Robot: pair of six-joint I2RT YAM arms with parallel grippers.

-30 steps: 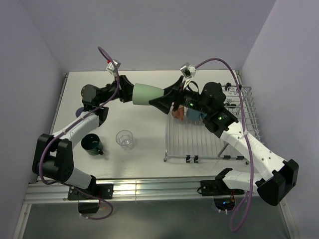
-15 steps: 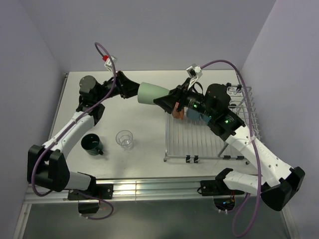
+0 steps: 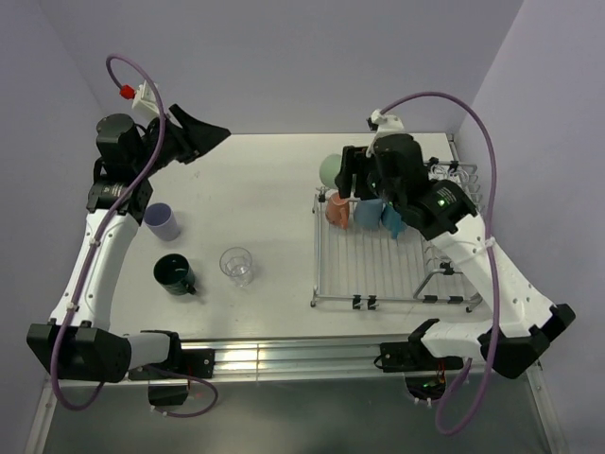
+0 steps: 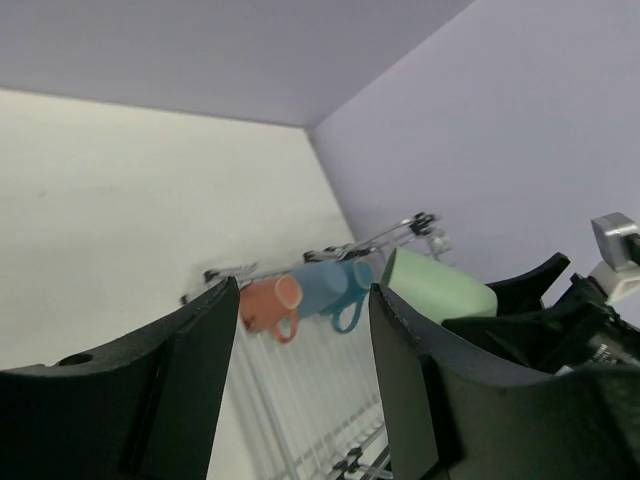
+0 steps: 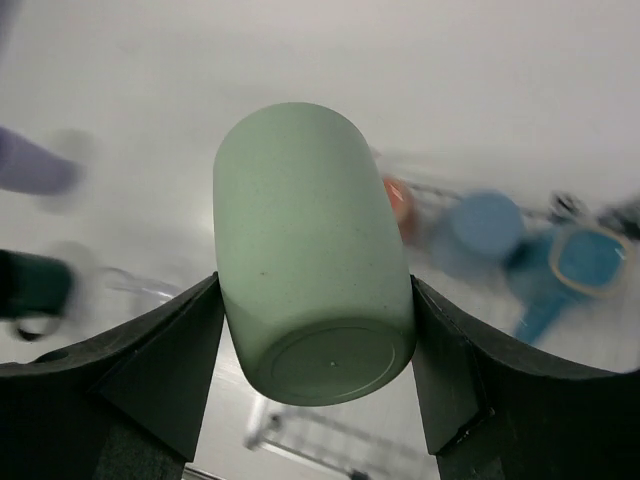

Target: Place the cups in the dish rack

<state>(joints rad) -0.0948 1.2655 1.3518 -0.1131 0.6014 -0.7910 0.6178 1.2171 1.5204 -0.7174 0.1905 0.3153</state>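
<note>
My right gripper (image 5: 315, 290) is shut on a pale green cup (image 5: 310, 250), its fingers against both sides and the cup's base toward the camera. In the top view the pale green cup (image 3: 331, 170) hangs by the back left corner of the dish rack (image 3: 378, 270). An orange cup (image 3: 336, 210), a light blue cup (image 3: 369, 214) and a blue cup (image 3: 393, 220) sit at the rack's back. My left gripper (image 3: 213, 132) is open and empty, raised at the back left. On the table stand a lavender cup (image 3: 163, 221), a dark green cup (image 3: 175, 273) and a clear glass tumbler (image 3: 237, 264).
The rack's raised wire side section (image 3: 463, 203) is at the far right, close to the wall. In the left wrist view the orange cup (image 4: 265, 303) and light blue cup (image 4: 325, 285) show far off between the open fingers, beyond the bars of the dish rack (image 4: 300, 400).
My left gripper opened, let go of the pale green cup and drew back to the far left. My right gripper carried the cup right, to the rack's back corner.
</note>
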